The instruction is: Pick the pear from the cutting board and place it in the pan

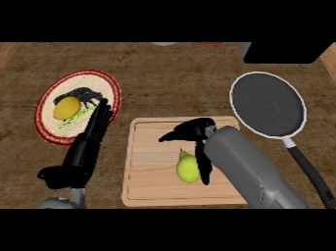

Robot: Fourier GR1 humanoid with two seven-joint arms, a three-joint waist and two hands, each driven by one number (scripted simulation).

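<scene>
Head view: the pear point(187, 166) lies on the cutting board point(150, 157), stem end pointing up the view, just left of the right hand point(193, 133), whose fingers hang apart beside it, not clamped. The pan point(268, 104) sits to the right. The left hand point(92, 132) rests open, farther off.

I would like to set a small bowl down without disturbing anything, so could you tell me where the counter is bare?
Bare counter lies between the round placemat and the pan, beyond the cutting board. The pan's inside is also free. It is crowded on the board, where the right hand reaches over the pear, and at the left hand beside the placemat.
</scene>
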